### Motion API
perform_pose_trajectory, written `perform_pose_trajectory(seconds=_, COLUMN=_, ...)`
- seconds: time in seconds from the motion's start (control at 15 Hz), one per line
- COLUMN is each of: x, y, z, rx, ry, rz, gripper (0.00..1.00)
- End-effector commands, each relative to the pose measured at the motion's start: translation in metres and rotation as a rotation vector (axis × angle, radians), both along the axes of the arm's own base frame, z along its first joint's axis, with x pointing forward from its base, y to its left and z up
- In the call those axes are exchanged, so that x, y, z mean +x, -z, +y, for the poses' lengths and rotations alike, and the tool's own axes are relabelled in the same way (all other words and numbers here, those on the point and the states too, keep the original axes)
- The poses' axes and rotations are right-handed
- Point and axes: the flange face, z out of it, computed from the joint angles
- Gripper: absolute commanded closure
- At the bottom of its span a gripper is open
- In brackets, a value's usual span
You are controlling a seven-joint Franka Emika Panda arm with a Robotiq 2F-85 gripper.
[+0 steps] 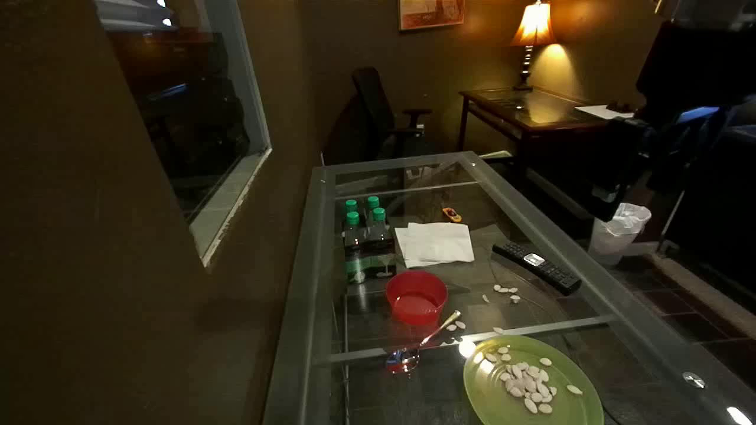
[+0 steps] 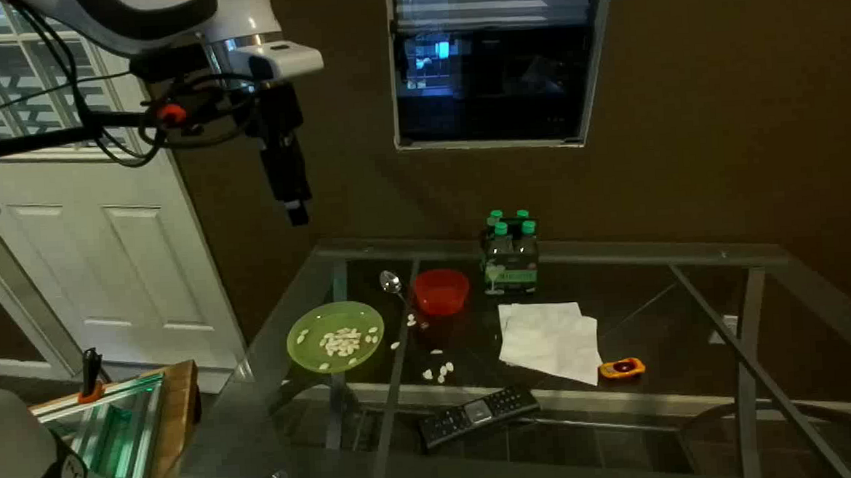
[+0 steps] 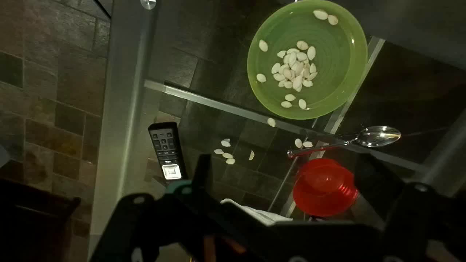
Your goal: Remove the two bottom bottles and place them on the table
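Green-capped bottles (image 2: 501, 245), 4: on glass table (image 2: 637, 250), 2 o'clock from red bowl (image 2: 441, 293) in an exterior view; grouped in carrier (image 2: 513, 278), presumably for steadiness; bottom 2 undetermined. Gripper (image 3: 284, 157): jaws apart, empty.

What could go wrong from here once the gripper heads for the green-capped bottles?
The four green-capped bottles stand close together in a carrier, so the gripper might bump a neighbour or drag up the whole pack.
The red bowl sits close beside that carrier; a low approach from its side could knock it.
All four bottles seem to stand upright at one level, so "bottom" could be misread and the wrong pair taken.
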Motion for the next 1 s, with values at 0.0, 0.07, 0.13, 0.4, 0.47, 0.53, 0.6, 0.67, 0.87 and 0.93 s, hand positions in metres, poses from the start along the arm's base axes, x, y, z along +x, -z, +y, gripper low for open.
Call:
perform_pose_trajectory(seconds=0.0, x=0.000, y=-0.001, z=0.000, rx=0.000, ry=0.000, rz=0.001, gripper=0.00)
perform_pose_trajectory(seconds=0.07, x=0.000, y=-0.001, z=0.000, rx=0.000, ry=0.000, rz=0.001, gripper=0.00)
perform_pose_trajectory(seconds=0.13, x=0.000, y=-0.001, z=0.000, rx=0.000, ry=0.000, rz=0.001, gripper=0.00)
perform_pose_trajectory(seconds=0.4, x=0.021, y=-0.004, z=-0.014, rx=0.030, ry=-0.056, rz=0.028, gripper=0.00)
perform_pose_trajectory(seconds=0.47, x=0.031, y=-0.005, z=-0.021, rx=0.032, ry=-0.083, rz=0.042, gripper=0.00)
perform_pose_trajectory(seconds=0.53, x=0.045, y=-0.006, z=-0.029, rx=-0.011, ry=-0.115, rz=0.045, gripper=0.00)
perform_pose_trajectory(seconds=0.6, x=0.060, y=-0.005, z=-0.034, rx=0.012, ry=-0.194, rz=0.072, gripper=0.00)
perform_pose_trajectory(seconds=0.67, x=0.074, y=-0.006, z=-0.035, rx=0.017, ry=-0.239, rz=0.086, gripper=0.00)
perform_pose_trajectory(seconds=0.87, x=0.115, y=0.006, z=-0.025, rx=0.057, ry=-0.384, rz=0.117, gripper=0.00)
perform_pose_trajectory(seconds=0.93, x=0.126, y=0.012, z=-0.017, rx=0.068, ry=-0.433, rz=0.127, gripper=0.00)
